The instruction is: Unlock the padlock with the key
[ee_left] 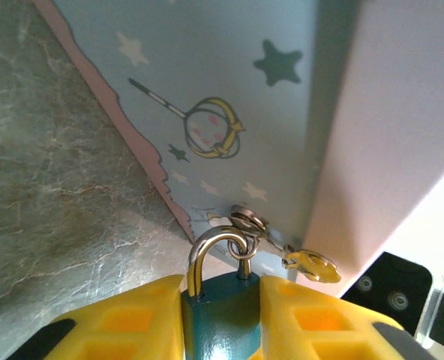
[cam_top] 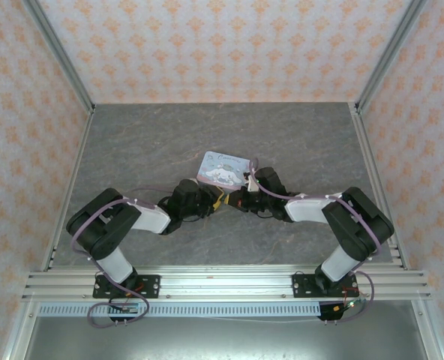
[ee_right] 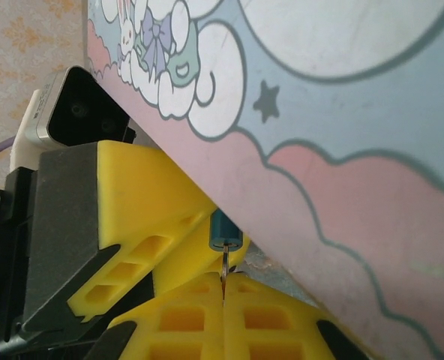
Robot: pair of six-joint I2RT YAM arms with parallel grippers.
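The small teal padlock (ee_left: 222,330) sat clamped between the yellow fingers of the left gripper (ee_left: 220,300), held just off the near edge of a pale blue cartoon-printed tin (ee_left: 229,90). Its silvery shackle (ee_left: 207,251) pointed toward the tin, and both legs ran down into the body. A small ring (ee_left: 246,219) hung through the shackle, and from it dangled a gold-coloured charm that lay against the tin's side.

Seen from the right wrist, the lock's flat underside faced the right gripper (ee_right: 223,296). That gripper's yellow fingers were pressed together on the key (ee_right: 224,271), a thin silvery blade that stood between them and reached up to touch the padlock's base. I could not tell how far it had entered the lock.

From above, both arms met nose to nose just in front of the tin, which rested on the grey marbled table (ee_left: 49,187).
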